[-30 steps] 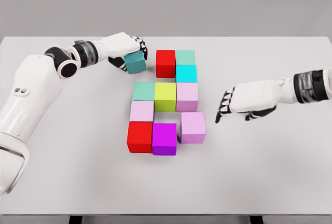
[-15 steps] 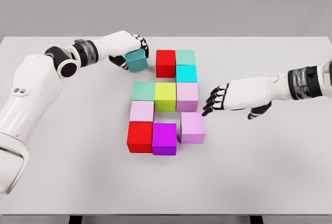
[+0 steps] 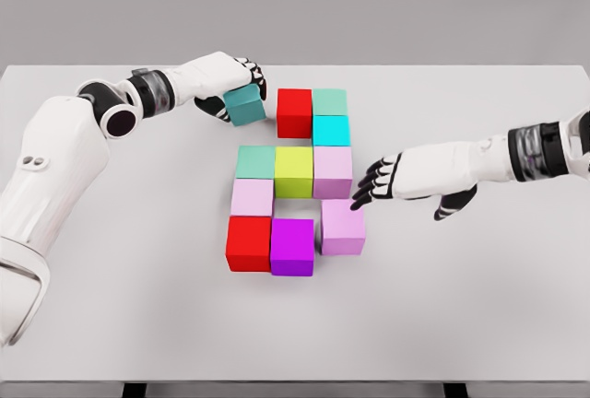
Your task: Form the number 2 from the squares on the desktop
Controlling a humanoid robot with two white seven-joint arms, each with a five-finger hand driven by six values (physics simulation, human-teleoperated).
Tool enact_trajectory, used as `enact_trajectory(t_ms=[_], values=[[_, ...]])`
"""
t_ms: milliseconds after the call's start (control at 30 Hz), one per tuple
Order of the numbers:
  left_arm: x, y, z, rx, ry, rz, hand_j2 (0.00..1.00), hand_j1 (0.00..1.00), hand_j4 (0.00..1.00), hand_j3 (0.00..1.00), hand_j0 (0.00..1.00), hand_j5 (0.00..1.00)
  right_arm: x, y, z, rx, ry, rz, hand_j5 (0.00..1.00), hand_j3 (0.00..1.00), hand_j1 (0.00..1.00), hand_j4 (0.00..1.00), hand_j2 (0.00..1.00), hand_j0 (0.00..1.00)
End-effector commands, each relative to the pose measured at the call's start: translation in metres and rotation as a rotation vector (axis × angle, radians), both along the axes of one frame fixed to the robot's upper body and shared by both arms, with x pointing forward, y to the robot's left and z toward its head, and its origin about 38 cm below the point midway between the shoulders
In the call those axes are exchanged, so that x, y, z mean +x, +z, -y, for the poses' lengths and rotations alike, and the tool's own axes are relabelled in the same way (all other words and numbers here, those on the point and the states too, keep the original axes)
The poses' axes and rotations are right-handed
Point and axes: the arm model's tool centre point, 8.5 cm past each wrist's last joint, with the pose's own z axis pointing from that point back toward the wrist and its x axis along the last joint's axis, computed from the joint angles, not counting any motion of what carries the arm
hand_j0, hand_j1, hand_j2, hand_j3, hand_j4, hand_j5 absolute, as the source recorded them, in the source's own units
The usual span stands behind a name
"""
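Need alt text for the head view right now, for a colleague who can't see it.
Coloured cubes on a white table nearly form a 2. The left hand grips a teal cube beside the top red cube; the open right hand reaches toward the offset pink cube.

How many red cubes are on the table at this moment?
2. One red cube sits in the top row, left of the mint-green cube. The other red cube is at the bottom left, beside the magenta cube. None appears hidden.
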Motion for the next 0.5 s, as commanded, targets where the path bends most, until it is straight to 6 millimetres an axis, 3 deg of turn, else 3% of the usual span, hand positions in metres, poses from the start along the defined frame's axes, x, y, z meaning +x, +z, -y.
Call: enact_trajectory(t_ms=[0,167,367,400,467], values=[[-0.001,0.001,0.002,-0.01,-0.008,-0.002,0.51,0.51,0.51,0.51,0.51,0.51,0.004,0.0,0.004,0.027,-0.028,-0.025,1.0,1.0,1.0,1.0,1.0,1.0],[-0.01,0.005,0.001,-0.046,-0.055,-0.02,0.5,0.5,0.5,0.5,0.5,0.5,0.013,-0.002,0.001,0.111,-0.087,-0.099,1.0,1.0,1.0,1.0,1.0,1.0],[-0.01,0.003,0.0,-0.042,-0.052,-0.023,0.51,0.51,0.51,0.51,0.51,0.51,0.01,-0.017,0.003,0.133,-0.141,-0.168,1.0,1.0,1.0,1.0,1.0,1.0],[-0.01,0.003,0.001,-0.042,-0.054,-0.022,0.53,0.53,0.53,0.53,0.53,0.53,0.01,-0.018,0.001,0.148,-0.144,-0.184,1.0,1.0,1.0,1.0,1.0,1.0],[-0.01,0.003,0.001,-0.04,-0.054,-0.023,0.65,0.65,0.65,0.65,0.65,0.65,0.012,-0.021,0.006,0.17,-0.172,-0.213,1.0,1.0,1.0,1.0,1.0,1.0]])
